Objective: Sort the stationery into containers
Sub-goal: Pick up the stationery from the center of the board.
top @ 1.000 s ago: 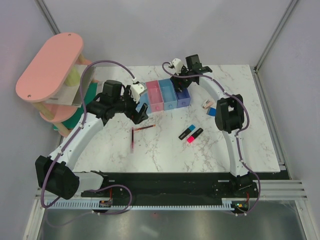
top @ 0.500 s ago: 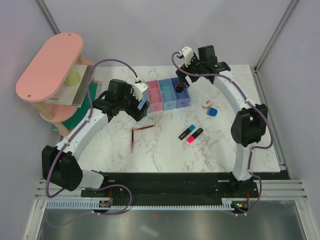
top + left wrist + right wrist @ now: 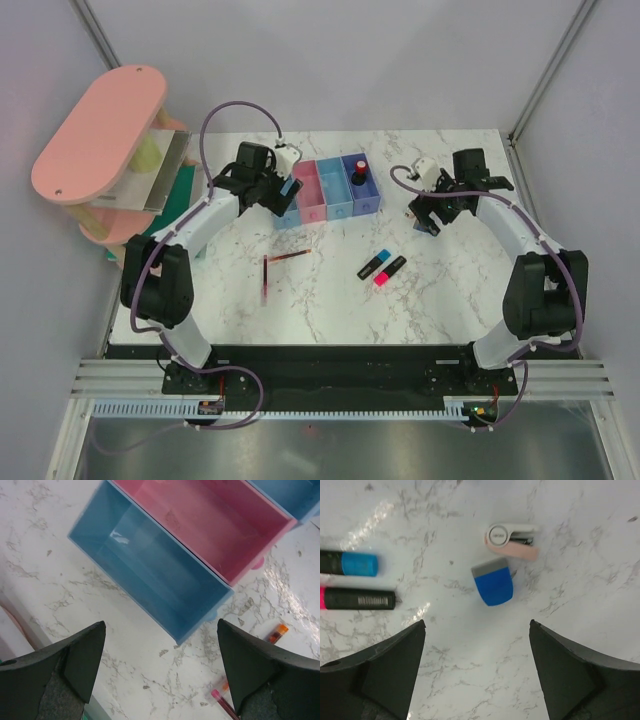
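Right gripper (image 3: 476, 626) hangs straight over the small blue block with the grey end (image 3: 493, 583), fingers spread wide, nothing between them. To me that reads as lining up for a straight-down pick. The pink-and-white mini stapler (image 3: 512, 540) lies just beside the block, so jaws this wide could catch both; I'd say it has to straddle the block alone. Off to the side, the blue-tipped black highlighter (image 3: 350, 563) and the pink-tipped black highlighter (image 3: 357, 600) lie parallel on the white marble tabletop (image 3: 470, 290).

Left gripper (image 3: 161, 624), jaws just as wide and equally empty, hovers above the light-blue plastic bin (image 3: 150, 575) at the end of the row. That bin is bare inside, and so is the pink plastic bin (image 3: 210, 525) joined to it. Scouting a drop spot, or simply parked out of the way? I can't tell. The two thin dark-red pens (image 3: 288, 255) lie on the marble in front of the row, forming a rough L.

At the far end, the purple plastic bin (image 3: 368, 202) holds the red-black capped piece (image 3: 358, 172), standing upright. One item sorted, I'd judge, and six out on the table.
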You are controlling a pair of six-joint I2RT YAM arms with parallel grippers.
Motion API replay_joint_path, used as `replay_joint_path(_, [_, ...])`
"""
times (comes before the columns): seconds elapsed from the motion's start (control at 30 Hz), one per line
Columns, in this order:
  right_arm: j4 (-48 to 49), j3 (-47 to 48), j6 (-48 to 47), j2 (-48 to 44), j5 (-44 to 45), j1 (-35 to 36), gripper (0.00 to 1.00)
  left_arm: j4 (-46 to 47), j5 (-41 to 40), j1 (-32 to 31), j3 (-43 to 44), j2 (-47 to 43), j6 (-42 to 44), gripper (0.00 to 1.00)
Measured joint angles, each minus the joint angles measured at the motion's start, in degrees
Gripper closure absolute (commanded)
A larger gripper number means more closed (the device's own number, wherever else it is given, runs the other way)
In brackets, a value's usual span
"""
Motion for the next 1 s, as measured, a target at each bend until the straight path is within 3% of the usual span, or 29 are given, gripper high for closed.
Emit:
replay_joint_path(0.13, [-1.66,-5.42,-5.57,0.26,0.85,-1.57,0.10,1.95,-0.07,0.92,4.48,2.49,0.07,0.00])
replay_joint_path(0.37, [0.04,-6.47,-12.72,4.22,2.03,-2.67,0.13,4.02,-0.39,1.62,9.22,6.56,1.33,0.00])
replay_joint_path(0.63, [0.72,-2.73,-18.12,14.36,4.15,-4.31,0.16,3.85,-4.37,2.21,10.80,11.04,1.73,0.00])
replay_joint_path(1.0, [0.94,2.32,-21.79,19.39,2.80,-4.31,0.23,3.54,-6.19,2.56,10.84,11.52,3.06,0.00])
